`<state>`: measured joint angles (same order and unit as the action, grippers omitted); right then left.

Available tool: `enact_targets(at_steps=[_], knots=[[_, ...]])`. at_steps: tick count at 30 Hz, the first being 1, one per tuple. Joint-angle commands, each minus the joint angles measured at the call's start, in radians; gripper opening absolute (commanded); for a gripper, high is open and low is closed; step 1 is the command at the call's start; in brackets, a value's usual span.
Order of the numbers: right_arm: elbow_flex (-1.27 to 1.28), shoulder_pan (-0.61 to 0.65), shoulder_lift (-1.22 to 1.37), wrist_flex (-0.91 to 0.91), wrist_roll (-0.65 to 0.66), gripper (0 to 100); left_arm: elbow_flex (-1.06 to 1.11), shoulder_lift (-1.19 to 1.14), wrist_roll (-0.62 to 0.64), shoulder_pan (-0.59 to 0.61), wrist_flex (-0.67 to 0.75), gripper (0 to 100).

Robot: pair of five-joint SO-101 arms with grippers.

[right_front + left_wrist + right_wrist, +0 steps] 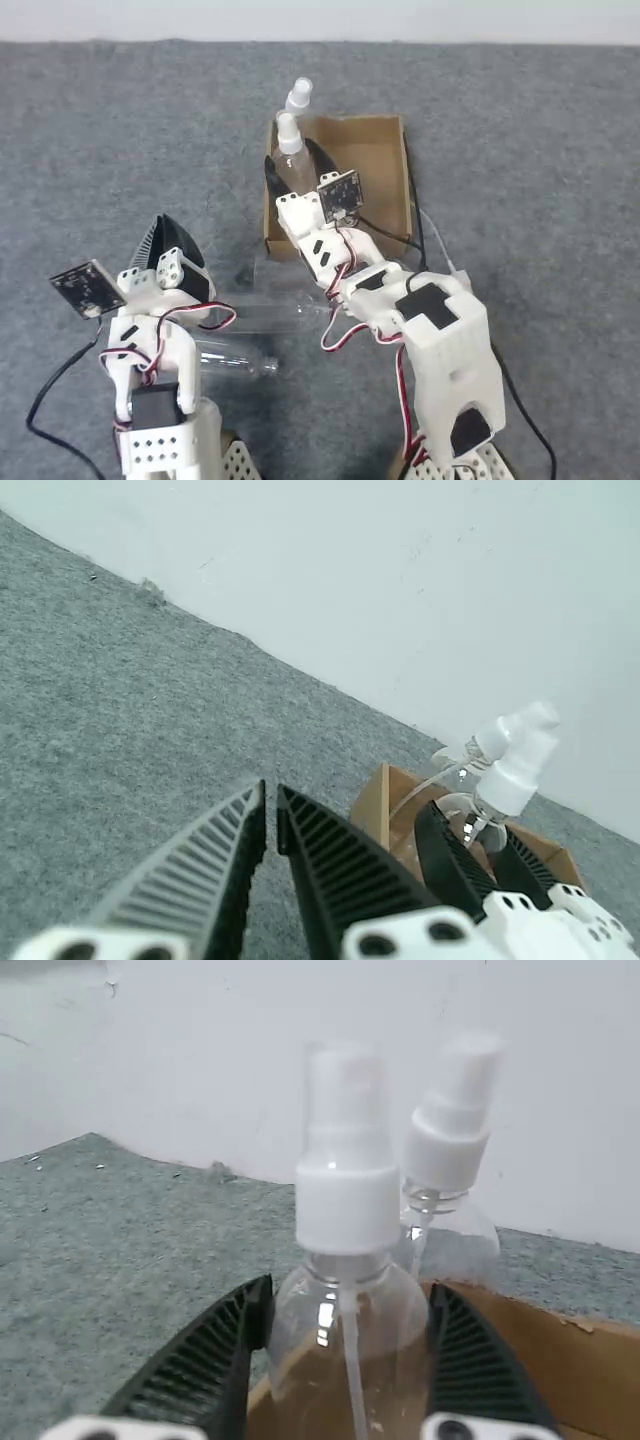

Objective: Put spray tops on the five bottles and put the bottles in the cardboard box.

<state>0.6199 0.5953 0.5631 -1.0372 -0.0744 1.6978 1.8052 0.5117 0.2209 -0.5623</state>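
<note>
Right tool (348, 1300) grips a capped bottle (350, 1210) upright at the cardboard box's (405, 180) edge, just beside another capped bottle (450, 1160). Letting go crookedly could topple both. Left tool (271, 790) hangs nearly closed, empty.

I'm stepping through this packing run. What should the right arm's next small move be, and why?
Probably lower the bottle into the cardboard box. The right gripper is clamped on it, spray top already fitted, at the box's corner beside another capped bottle; whether its base rests inside is hidden.
</note>
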Motion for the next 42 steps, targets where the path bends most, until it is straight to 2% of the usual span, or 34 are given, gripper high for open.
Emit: enact_targets(at_steps=[1,7,11,16,19,42], knots=[[-0.043,-0.018,-0.018,0.015,-0.003,18.1,-0.013,0.017,-0.009,0.003,-0.005,2],[-0.04,-0.012,-0.018,0.016,0.071,18.2,-0.013,0.017,-0.009,0.003,-0.005,1],[-0.04,-0.012,-0.019,0.038,0.075,18.4,-0.013,0.015,-0.009,0.003,-0.005,1],[-0.041,-0.01,-0.047,0.157,0.061,29.4,-0.013,0.015,-0.009,0.003,-0.005,1],[-0.04,-0.013,-0.068,0.176,0.012,28.6,-0.013,0.015,-0.009,0.003,-0.005,1],[0.184,-0.015,-0.314,0.177,0.012,28.6,-0.013,0.015,-0.009,0.003,-0.005,1]])
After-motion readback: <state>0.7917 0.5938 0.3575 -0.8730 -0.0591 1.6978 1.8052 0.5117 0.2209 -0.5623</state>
